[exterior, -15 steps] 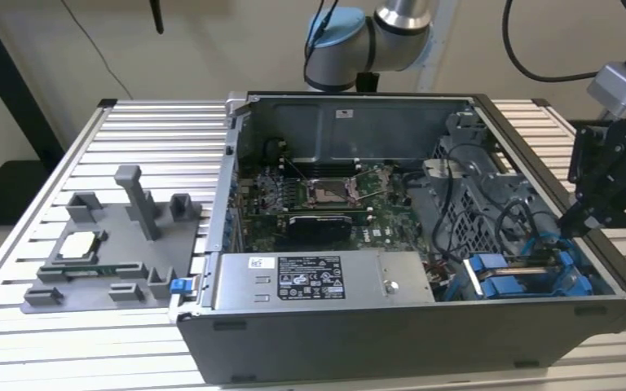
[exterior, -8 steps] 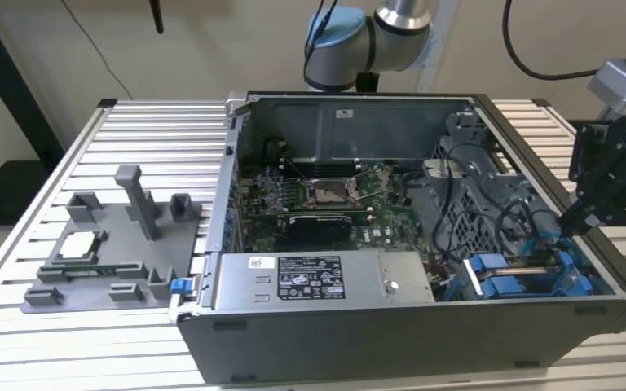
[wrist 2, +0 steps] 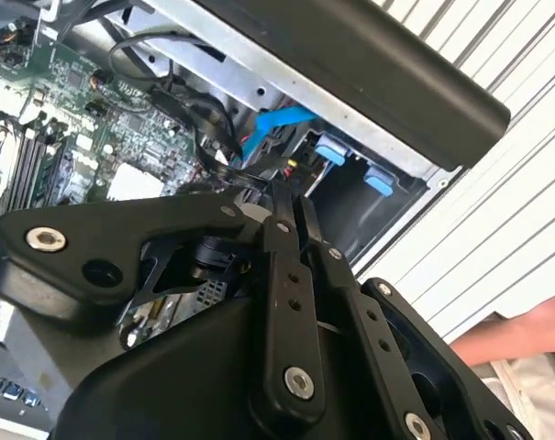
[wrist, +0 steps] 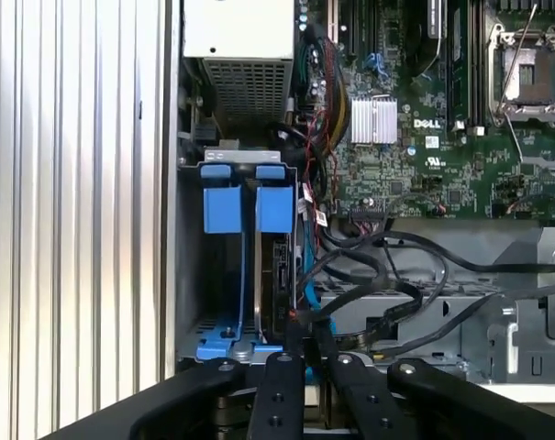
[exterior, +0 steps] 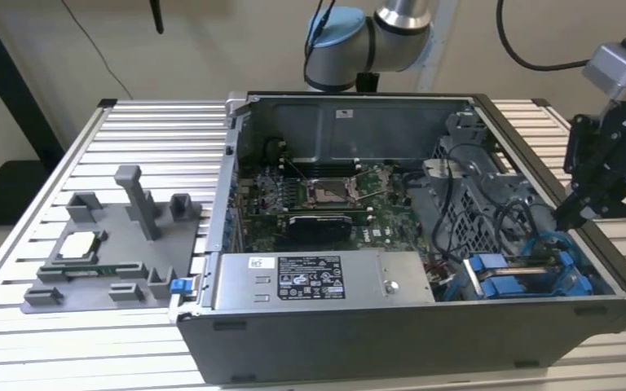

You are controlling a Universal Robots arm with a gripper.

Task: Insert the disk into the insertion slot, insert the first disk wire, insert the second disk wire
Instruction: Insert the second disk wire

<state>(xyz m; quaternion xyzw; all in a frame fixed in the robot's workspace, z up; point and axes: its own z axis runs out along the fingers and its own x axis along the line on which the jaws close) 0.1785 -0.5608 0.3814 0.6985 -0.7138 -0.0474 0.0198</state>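
The open computer case (exterior: 400, 326) sits on the slatted table. At its corner on the exterior view's right is the insertion slot (exterior: 520, 277), a grey bay (wrist: 213, 325) with blue fittings. The disk (wrist: 258, 275) stands edge-on inside it, the blue carrier tabs (wrist: 249, 206) at its mouth. A blue disk wire (wrist: 305, 275) (exterior: 541, 240) (wrist 2: 277, 124) runs from beside the disk past my gripper (wrist: 300, 337). The gripper (exterior: 566, 218) hangs just above the bay, its fingers pressed together on a black cable.
The grey power-supply box (exterior: 324, 277) lies next to the bay. The motherboard (exterior: 313, 195) lies beyond it. Black cables (wrist: 378, 275) loop close to the gripper. A grey fixture (exterior: 107, 244) stands on the table (exterior: 139, 138) at the exterior view's left. A person's hand (wrist 2: 516, 335) rests outside the case.
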